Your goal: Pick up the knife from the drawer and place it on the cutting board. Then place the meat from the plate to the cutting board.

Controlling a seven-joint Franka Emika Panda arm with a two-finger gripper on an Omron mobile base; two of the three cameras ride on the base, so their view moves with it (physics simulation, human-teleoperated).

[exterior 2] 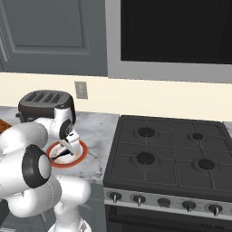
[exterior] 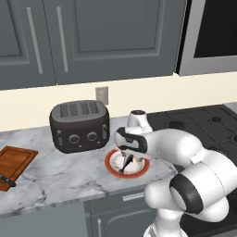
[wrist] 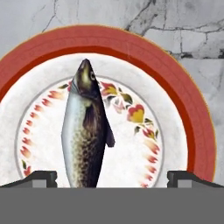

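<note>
The gripper [exterior: 126,160] hangs over the plate [exterior: 112,166] at the near part of the marble counter [exterior: 60,178], its fingers [wrist: 41,178] spread wide on either side of the meat [wrist: 85,131], not touching it. The meat lies in the plate's white centre, head pointing away from the hand. At the counter's left edge the knife [exterior: 6,180] rests on the cutting board [exterior: 16,159], well apart from the plate. Farther back stands a dark toaster [exterior: 79,126], just behind the plate. To the right sits the black stove [exterior 2: 170,156].
</note>
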